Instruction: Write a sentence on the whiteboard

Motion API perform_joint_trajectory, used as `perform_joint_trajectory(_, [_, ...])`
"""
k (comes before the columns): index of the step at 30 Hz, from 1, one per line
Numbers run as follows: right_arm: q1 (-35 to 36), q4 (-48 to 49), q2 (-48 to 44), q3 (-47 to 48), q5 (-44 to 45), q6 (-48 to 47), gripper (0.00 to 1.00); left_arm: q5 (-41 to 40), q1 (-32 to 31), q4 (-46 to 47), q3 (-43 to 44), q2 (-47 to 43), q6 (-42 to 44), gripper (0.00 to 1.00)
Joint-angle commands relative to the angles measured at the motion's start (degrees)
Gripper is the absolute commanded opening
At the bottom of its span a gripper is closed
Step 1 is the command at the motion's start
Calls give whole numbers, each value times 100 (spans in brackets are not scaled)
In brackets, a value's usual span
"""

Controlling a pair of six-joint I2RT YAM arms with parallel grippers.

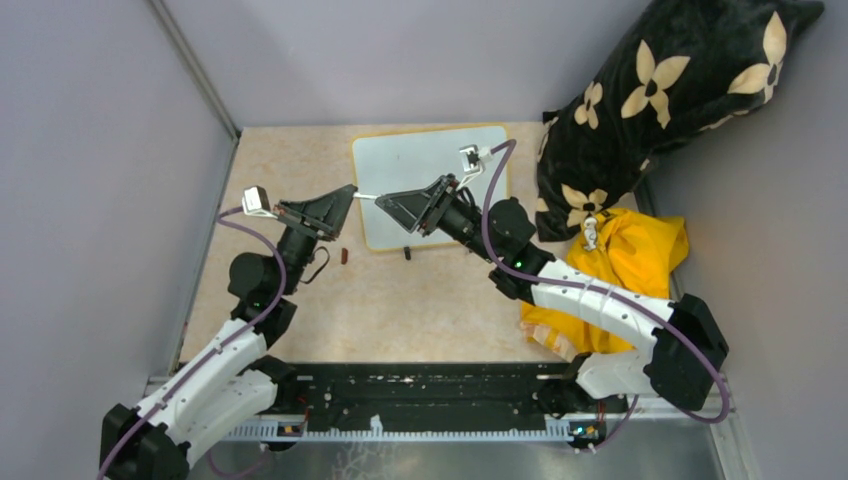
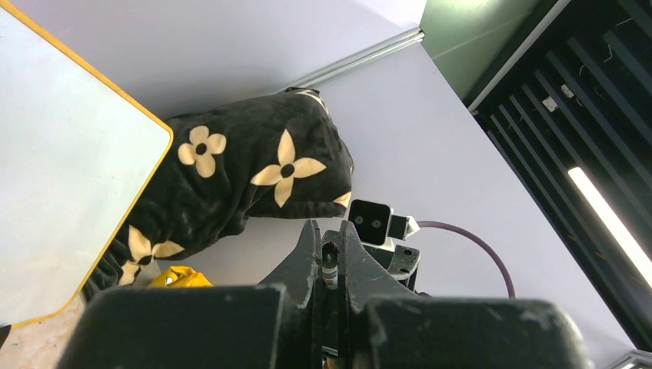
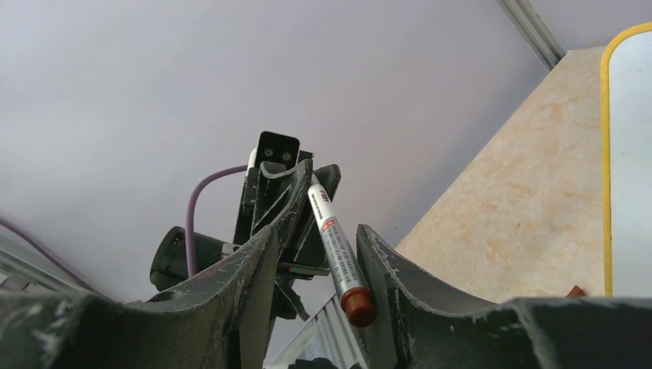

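1. Now, your left claw (image 1: 348, 195) is pinched tight on one end of the marker (image 3: 338, 257). It holds the marker in the air over the left edge of the whiteboard (image 1: 430, 170), so the other end sticks out free for a handover.
2. Your right claw (image 3: 317, 238) faces it from the whiteboard's side, jaws about half apart around the marker's brown end (image 3: 358, 304). A gap shows beside the barrel, so this claw has hold of nothing yet.
3. The whiteboard lies flat on the desk (image 1: 300, 150), just beyond both claws, and its face is blank with no writing on it.
4. A small reddish piece (image 1: 345, 256) lies on the desk just off the whiteboard's near left corner. It's likely the cap, though it's too small to be sure.
5. My read is that you're mid-transfer and no writing has begun. Close the right claw squarely on the barrel before the left lets go, or the marker may tip and drop onto the whiteboard.
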Motion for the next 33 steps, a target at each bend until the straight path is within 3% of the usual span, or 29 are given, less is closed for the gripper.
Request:
perform_joint_trajectory(1, [83,263,-53,201,163,-32,40,-8,-15,-85,23,-83,71,0])
perform_joint_trajectory(10, [94,57,-53,239,267,-62,33,238,-20,-202,59,28,56,0])
perform_joint_trajectory(33, [96,35,-200,50,265,-68,42,398,-32,-208,15,87,18,0])
